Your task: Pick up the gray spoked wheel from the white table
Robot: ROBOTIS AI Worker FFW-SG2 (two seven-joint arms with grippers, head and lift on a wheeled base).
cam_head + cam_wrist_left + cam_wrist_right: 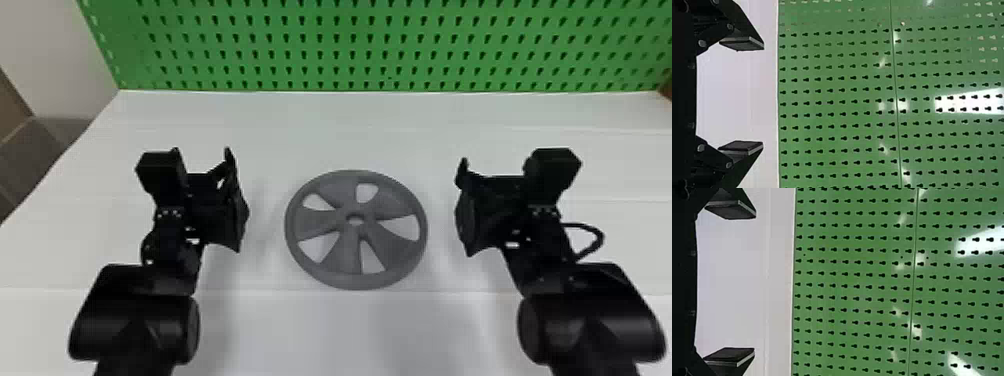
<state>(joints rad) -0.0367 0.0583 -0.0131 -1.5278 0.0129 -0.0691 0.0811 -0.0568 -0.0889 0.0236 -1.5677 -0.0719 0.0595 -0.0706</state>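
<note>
One white table (385,120), seam lines running across. Behind it, upright green board (350,47), rows of small dark keyhole slots. In both wrist views, board has glare patches and a thin seam. Two black arms: left arm (135,325), right arm (590,327), both over table from the bottom edge of head view. Gray wheel (327,277) flat on table, between the grippers, touching neither; five spokes, five openings, table showing through. Left gripper (201,157) left of wheel, fingers spread wide, nothing between. Right gripper (496,162) right of wheel, fingers also wide apart, nothing between. Flat dark pads (741,146) with pale edges on fingers. Cable (601,237) looped at right wrist. Small round hub (346,218) mid-wheel, hole through it.
</note>
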